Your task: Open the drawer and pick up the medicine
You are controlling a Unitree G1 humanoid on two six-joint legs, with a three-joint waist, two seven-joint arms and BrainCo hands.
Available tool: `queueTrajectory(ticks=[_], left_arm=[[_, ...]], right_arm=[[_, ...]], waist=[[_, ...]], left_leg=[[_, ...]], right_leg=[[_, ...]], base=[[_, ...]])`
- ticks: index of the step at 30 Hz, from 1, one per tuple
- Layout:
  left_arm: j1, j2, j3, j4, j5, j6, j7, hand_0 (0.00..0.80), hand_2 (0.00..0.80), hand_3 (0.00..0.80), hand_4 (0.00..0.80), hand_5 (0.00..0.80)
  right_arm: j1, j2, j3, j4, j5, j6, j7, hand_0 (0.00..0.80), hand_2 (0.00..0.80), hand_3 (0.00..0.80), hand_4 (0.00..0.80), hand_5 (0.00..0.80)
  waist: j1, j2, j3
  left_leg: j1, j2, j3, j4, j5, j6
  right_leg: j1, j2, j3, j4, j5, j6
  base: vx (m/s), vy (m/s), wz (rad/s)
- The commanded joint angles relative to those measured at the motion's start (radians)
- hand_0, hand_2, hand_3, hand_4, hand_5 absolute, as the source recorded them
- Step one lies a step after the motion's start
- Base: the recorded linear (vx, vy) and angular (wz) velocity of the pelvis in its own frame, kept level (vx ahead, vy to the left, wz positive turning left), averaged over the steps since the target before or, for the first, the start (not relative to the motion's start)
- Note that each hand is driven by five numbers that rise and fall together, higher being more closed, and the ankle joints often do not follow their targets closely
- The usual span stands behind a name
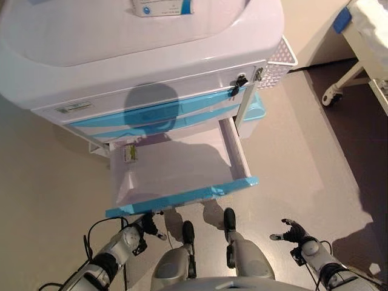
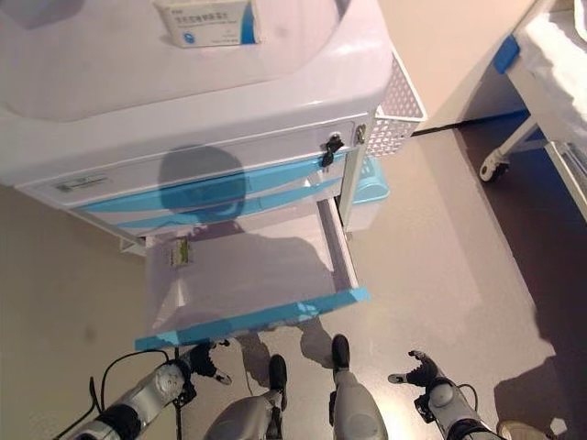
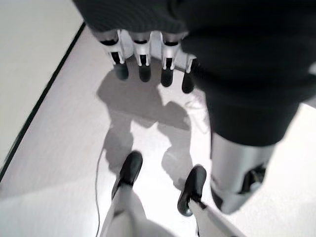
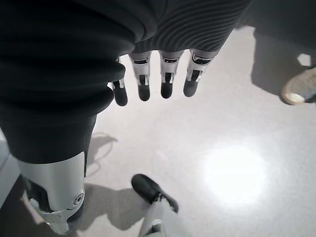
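The white cart's lowest drawer [image 1: 182,197], with a blue front edge, stands pulled out. A small medicine box [image 1: 128,153] lies in its back left corner; the rest of the drawer looks bare. Another blue-and-white box [image 2: 206,22] lies on the cart's top. My left hand [image 1: 145,227] hangs just below the drawer's front edge at its left end, its fingers [image 3: 143,64] straight and holding nothing. My right hand [image 1: 293,231] is low at the right, away from the cart, its fingers [image 4: 158,79] straight and empty.
The closed blue-fronted drawers [image 1: 151,115] sit above the open one. A white perforated basket [image 1: 280,60] hangs on the cart's right side, with a light blue bin [image 1: 254,109] below it. A wheeled bed frame [image 1: 332,96] stands at far right. A person's shoe [image 4: 298,89] is on the floor.
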Motion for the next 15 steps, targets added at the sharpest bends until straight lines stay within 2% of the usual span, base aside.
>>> queueTrajectory(ticks=[1, 3, 4, 7, 8, 11, 15], left_arm=[[-0.128, 0.037, 0.061, -0.06, 0.016, -0.006, 0.05, 0.0, 0.0, 0.0, 0.0, 0.0], [-0.141, 0.049, 0.072, -0.066, 0.012, -0.003, 0.053, 0.0, 0.0, 0.0, 0.0, 0.0], [-0.164, 0.078, 0.089, -0.078, 0.006, 0.0, 0.058, 0.0, 0.0, 0.0, 0.0, 0.0], [-0.19, 0.109, 0.108, -0.07, 0.008, 0.001, 0.07, 0.0, 0.0, 0.0, 0.0, 0.0], [-0.207, 0.134, 0.115, -0.054, 0.014, 0.004, 0.076, 0.0, 0.0, 0.0, 0.0, 0.0], [-0.259, 0.175, 0.119, 0.002, 0.026, 0.012, 0.085, 0.0, 0.0, 0.0, 0.0, 0.0], [-0.321, 0.216, 0.122, 0.046, 0.026, 0.018, 0.093, 0.0, 0.0, 0.0, 0.0, 0.0]], right_arm=[[-0.022, -0.046, 0.041, -0.011, -0.006, 0.01, 0.005, 0.0, 0.0, 0.0, 0.0, 0.0], [-0.024, -0.046, 0.04, -0.013, -0.002, 0.011, 0.009, 0.0, 0.0, 0.0, 0.0, 0.0], [-0.025, -0.045, 0.04, -0.018, 0.002, 0.012, 0.012, 0.0, 0.0, 0.0, 0.0, 0.0], [-0.026, -0.039, 0.047, -0.019, 0.002, 0.01, 0.019, 0.0, 0.0, 0.0, 0.0, 0.0], [-0.024, -0.038, 0.06, -0.029, -0.006, 0.009, 0.028, 0.0, 0.0, 0.0, 0.0, 0.0], [-0.027, -0.034, 0.074, -0.031, -0.006, 0.008, 0.036, 0.0, 0.0, 0.0, 0.0, 0.0], [-0.024, -0.028, 0.084, -0.042, 0.002, 0.005, 0.042, 0.0, 0.0, 0.0, 0.0, 0.0]], waist=[[-0.028, -0.016, -0.004], [-0.03, -0.02, -0.001], [-0.032, -0.027, 0.0], [-0.034, -0.037, 0.0], [-0.033, -0.045, -0.002], [-0.037, -0.059, -0.005], [-0.042, -0.071, -0.002]], left_leg=[[-0.121, -0.025, -0.006, 0.157, -0.054, 0.03], [-0.127, -0.025, 0.006, 0.169, -0.062, 0.032], [-0.14, -0.022, 0.035, 0.193, -0.076, 0.035], [-0.151, -0.017, 0.063, 0.212, -0.089, 0.037], [-0.163, -0.013, 0.086, 0.226, -0.099, 0.039], [-0.175, -0.006, 0.123, 0.246, -0.114, 0.044], [-0.183, 0.0, 0.15, 0.27, -0.131, 0.049]], right_leg=[[-0.067, -0.007, 0.03, 0.181, -0.074, 0.049], [-0.077, -0.005, 0.044, 0.188, -0.071, 0.051], [-0.098, 0.002, 0.077, 0.196, -0.063, 0.054], [-0.117, 0.008, 0.108, 0.201, -0.055, 0.059], [-0.133, 0.014, 0.135, 0.205, -0.049, 0.062], [-0.156, 0.022, 0.172, 0.21, -0.043, 0.068], [-0.168, 0.03, 0.204, 0.218, -0.042, 0.075]], base=[[-0.031, 0.074, -0.27], [-0.027, 0.066, -0.24], [-0.031, 0.074, -0.3], [-0.025, 0.079, -0.56], [-0.011, 0.07, -0.42], [-0.017, 0.07, -0.53], [-0.007, 0.051, -0.24]])
